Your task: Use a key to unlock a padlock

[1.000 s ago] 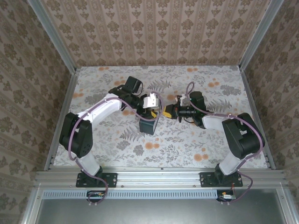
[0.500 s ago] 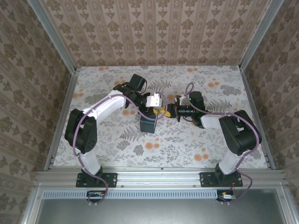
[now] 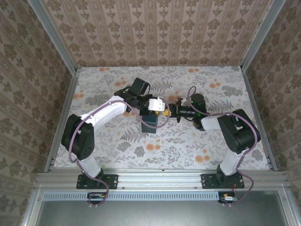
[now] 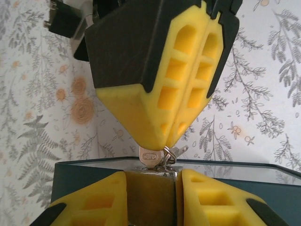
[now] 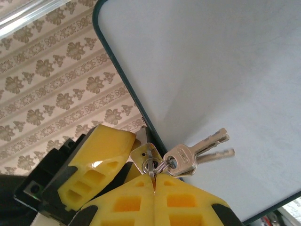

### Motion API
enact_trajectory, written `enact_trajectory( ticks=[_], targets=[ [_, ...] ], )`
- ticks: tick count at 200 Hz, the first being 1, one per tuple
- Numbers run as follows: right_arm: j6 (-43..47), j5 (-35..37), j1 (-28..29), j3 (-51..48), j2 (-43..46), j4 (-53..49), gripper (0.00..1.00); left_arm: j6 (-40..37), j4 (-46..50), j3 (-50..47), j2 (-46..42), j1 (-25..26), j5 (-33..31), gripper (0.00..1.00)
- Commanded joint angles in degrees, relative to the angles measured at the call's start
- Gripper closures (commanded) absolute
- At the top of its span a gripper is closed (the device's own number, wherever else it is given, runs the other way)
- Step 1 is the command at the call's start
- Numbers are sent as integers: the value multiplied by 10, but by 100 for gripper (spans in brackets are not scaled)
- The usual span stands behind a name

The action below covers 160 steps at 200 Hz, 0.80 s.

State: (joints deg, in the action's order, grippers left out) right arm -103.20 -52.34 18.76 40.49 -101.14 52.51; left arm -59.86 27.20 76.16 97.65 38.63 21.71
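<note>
The brass padlock [image 4: 150, 197] stands upright between the yellow pads of my left gripper [image 4: 150, 178], which press on both its sides. A silver key [image 4: 151, 157] sticks in the padlock's keyhole face. My right gripper [image 4: 164, 140] comes in from the right, shut on the key's head. In the right wrist view my right gripper [image 5: 154, 176] pinches the key [image 5: 150, 162] edge-on at the padlock's brass face [image 5: 140, 151], and two spare keys [image 5: 190, 159] hang from the ring. From above, the left gripper [image 3: 161, 108] and the right gripper [image 3: 171, 111] meet over the table's middle.
A dark blue box [image 3: 150, 122] sits under the left gripper; its pale glossy side [image 5: 225, 70] lies close to the hanging keys. The flowered table [image 3: 197, 141] runs out to patterned walls on three sides.
My left gripper has stayed close to the right gripper, and its jaws have closed in on the padlock. The right gripper has stayed shut on the key.
</note>
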Motion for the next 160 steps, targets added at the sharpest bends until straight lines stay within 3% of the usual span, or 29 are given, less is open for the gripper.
enact_trajectory(
  ticks=[1,58,96,116,143,160],
  targets=[
    [-83,51,16,-2,-8,62,100,-25,-15,-39,-4,33,-22,81],
    [-212,121,37,-27,14,107,100,-47,-93,-76,-28,62,-88,84],
    [-224,157,63,-22,50,54,100,-44,-111,-80,-35,77,-119,84],
    [-211,174,59,-39,70,13,100,-10,-121,-92,-55,68,-100,75],
    [-229,189,57,-54,66,46,100,40,-152,-127,-105,46,-66,54],
    [-231,193,59,-49,67,43,100,83,-179,-149,-138,24,-24,48]
  ],
)
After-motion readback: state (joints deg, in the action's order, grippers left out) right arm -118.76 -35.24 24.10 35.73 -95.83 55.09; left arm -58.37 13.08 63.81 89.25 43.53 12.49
